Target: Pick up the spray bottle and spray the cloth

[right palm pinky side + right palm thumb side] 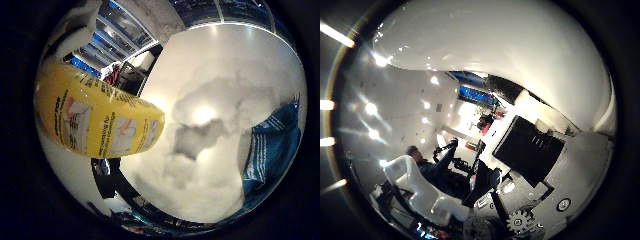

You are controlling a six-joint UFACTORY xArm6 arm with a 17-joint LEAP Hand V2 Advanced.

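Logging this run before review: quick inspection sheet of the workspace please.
Surface: white table, glare and shadows on it.
Job's things: yellow-labelled spray bottle close against the palm; blue cloth lying on the table, apart from the bottle.
Clutter: nothing seen.
Hand: white and black parts of the hand at the thumb-side view's edge; grip cannot be told.
Cables: left out.
Surroundings: white curved surface fills much of the thumb-side view; room behind it.
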